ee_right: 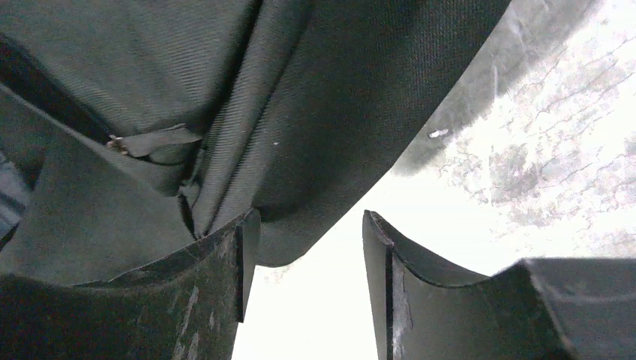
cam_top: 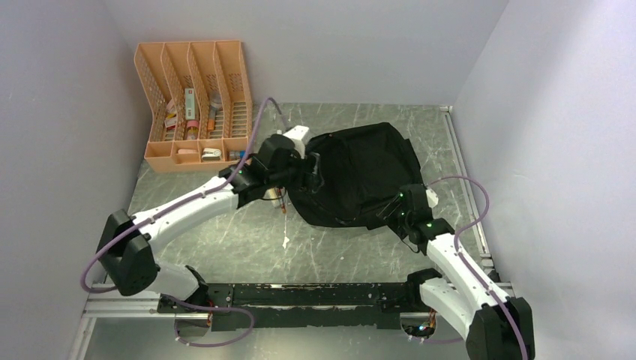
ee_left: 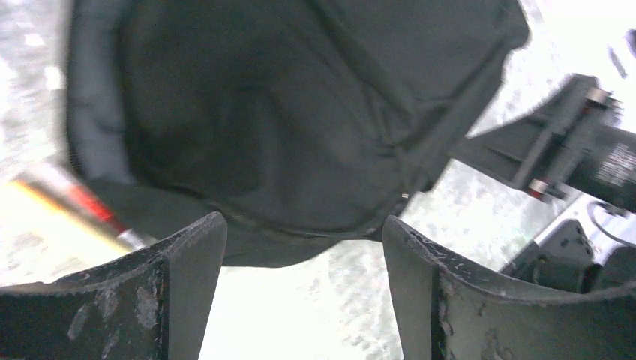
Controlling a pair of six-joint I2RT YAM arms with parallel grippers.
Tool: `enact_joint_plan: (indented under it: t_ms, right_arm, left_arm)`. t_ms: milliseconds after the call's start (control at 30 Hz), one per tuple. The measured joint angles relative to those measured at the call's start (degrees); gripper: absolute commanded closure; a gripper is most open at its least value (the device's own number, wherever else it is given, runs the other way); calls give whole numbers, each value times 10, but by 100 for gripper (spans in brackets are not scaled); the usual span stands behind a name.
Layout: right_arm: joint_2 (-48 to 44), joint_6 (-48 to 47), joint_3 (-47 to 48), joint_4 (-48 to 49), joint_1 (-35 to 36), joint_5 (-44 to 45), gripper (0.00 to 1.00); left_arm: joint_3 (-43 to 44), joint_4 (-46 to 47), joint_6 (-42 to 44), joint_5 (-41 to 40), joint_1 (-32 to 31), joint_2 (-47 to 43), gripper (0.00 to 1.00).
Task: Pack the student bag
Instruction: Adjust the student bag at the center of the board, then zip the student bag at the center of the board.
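Overhead looks down; both wrist views hug bag (ee_left: pixel 300 112).

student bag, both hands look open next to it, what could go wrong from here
1. Neither the left hand nor the right hand grips the student bag, so the limp fabric may sag over its opening.
2. A red and yellow stick-like item lies outside, at the bag's edge; it could be pushed away or left out.
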Motion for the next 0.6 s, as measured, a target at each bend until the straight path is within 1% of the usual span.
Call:
enact_joint_plan:
  t_ms: [100,300,433,600]
  right_arm:
    - [20,9,-13,15,0,-3,46]
    - [31,26,-42,58,0,-10,52]
    - [31,39,-63,85,0,-14,53]
    - [29,49,-78,98,0,-14,53]
  left_arm:
    - [13,21,-7,14,-45,34,22]
    - [39,49,-11,27,-116,144,23]
    - [61,53,-12,37,-146,203,24]
    - [81,66,-19,38,-160,243,24]
